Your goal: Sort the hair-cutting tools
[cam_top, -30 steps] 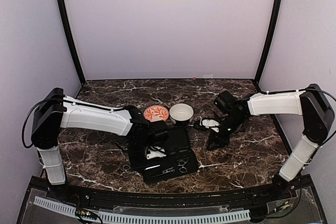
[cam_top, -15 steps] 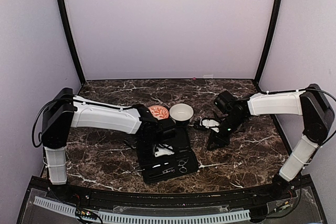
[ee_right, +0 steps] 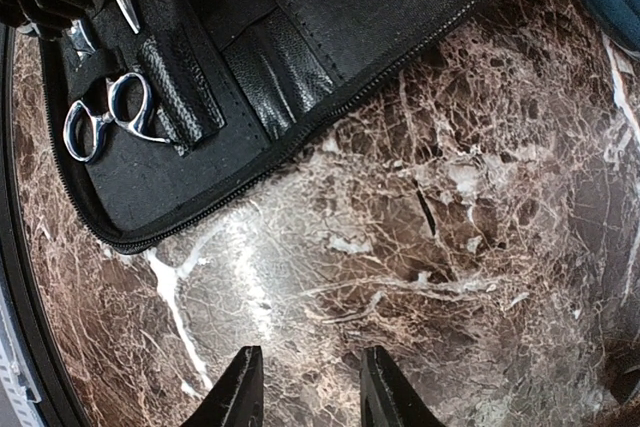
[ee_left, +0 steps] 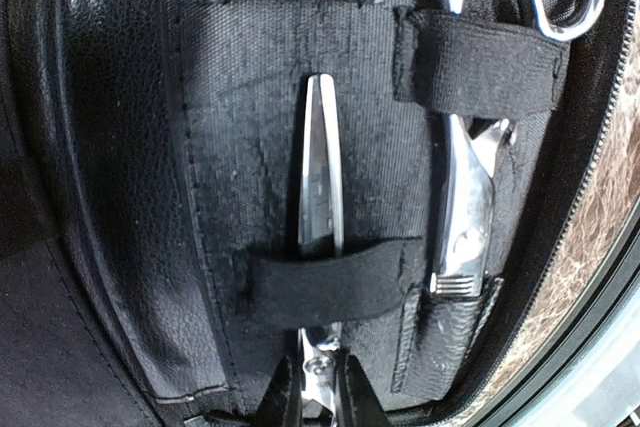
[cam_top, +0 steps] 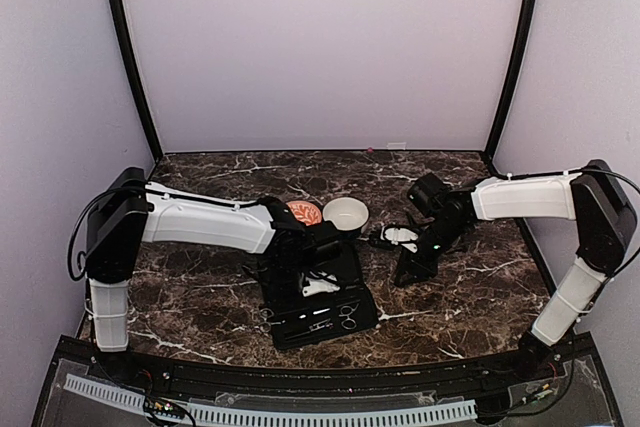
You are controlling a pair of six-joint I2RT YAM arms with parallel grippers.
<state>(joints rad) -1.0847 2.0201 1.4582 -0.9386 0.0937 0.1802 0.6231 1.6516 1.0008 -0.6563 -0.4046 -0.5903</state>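
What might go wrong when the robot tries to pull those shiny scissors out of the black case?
1. The scissors are tucked under an elastic strap, so they might snag and drag the black case along.
2. The left gripper reaches only a narrow bit near the pivot, so the smooth metal might slip out.
3. A second pair of scissors lies close beside the first, and the gripper might bump it.
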